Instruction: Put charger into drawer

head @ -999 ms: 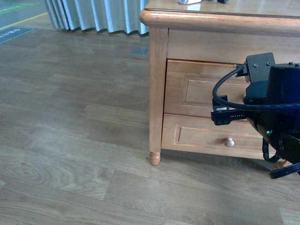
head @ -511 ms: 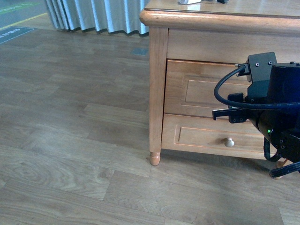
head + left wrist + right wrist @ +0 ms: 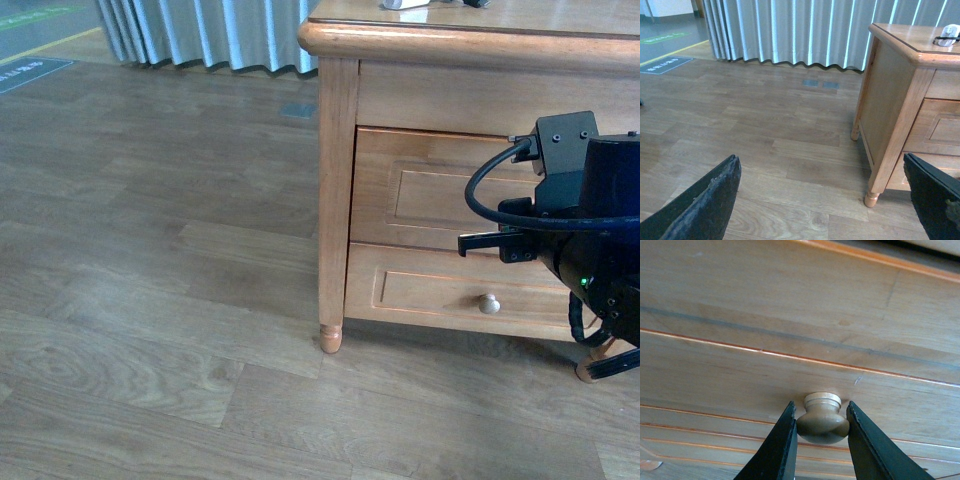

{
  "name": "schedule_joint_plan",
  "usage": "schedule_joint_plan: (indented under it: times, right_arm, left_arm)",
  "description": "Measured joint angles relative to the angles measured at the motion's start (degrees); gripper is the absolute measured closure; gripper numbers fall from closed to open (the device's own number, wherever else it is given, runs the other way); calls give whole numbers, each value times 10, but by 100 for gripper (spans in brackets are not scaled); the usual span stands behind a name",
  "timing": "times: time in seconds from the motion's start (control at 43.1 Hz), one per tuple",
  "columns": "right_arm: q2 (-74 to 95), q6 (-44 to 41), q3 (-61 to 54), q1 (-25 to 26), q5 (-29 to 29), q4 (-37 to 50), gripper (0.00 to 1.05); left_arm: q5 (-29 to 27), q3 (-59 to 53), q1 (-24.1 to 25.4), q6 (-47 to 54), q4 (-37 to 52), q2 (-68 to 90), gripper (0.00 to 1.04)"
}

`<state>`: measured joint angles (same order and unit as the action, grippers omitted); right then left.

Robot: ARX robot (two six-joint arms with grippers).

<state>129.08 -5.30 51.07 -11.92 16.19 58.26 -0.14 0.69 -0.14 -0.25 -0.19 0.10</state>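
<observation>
The honey-coloured cabinet [image 3: 340, 180] stands at the right. Its top drawer [image 3: 420, 190] looks closed, with its panel front partly hidden by my right arm. My right gripper [image 3: 822, 427] is shut on the drawer's round pale knob [image 3: 823, 419], one finger on each side of it. The white charger [image 3: 948, 39] with its black cable lies on the cabinet top; its edge shows in the front view [image 3: 403, 4]. My left gripper [image 3: 822, 200] is open and empty above the floor, left of the cabinet.
The lower, shallower drawer [image 3: 440, 292] has its own pale knob [image 3: 489, 303]. The cabinet's front leg [image 3: 330, 335] stands on the wooden floor [image 3: 150, 280]. Grey curtains [image 3: 200, 35] hang at the back. A dark object [image 3: 476, 3] lies on the cabinet top.
My right arm has shifted slightly to the right along the top drawer front. The drawer front has not visibly moved.
</observation>
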Motion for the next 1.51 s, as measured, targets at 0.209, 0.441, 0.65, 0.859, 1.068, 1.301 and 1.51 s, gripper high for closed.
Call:
schedule_joint_plan:
  times: [0.209,0.441,0.65,0.859,1.068,1.301,1.51]
  right_arm:
    - [-68,28,-84,-6,-25,-26,81]
    - [-173,36,-220,-2,-92,-38,82]
    - [-235,35,-312,6,-133,-28,82]
    - [-262,35,-368,7,-146,-4,82]
    - [-349,42,-408,23,-188,-66,41]
    - [-506,28,-424,39,-209,-183,9]
    - [-710,19,-426,80,-214,-332,8]
  left_arm:
    - [0,0,0,0,0,0,6]
    - [0,0,0,0,0,0,6]
    - [0,0,0,0,0,0,6]
    - [0,0,0,0,0,0,6]
    - [0,0,0,0,0,0,6]
    - [0,0,0,0,0,0,6]
    - [0,0,0,0,0,0,6]
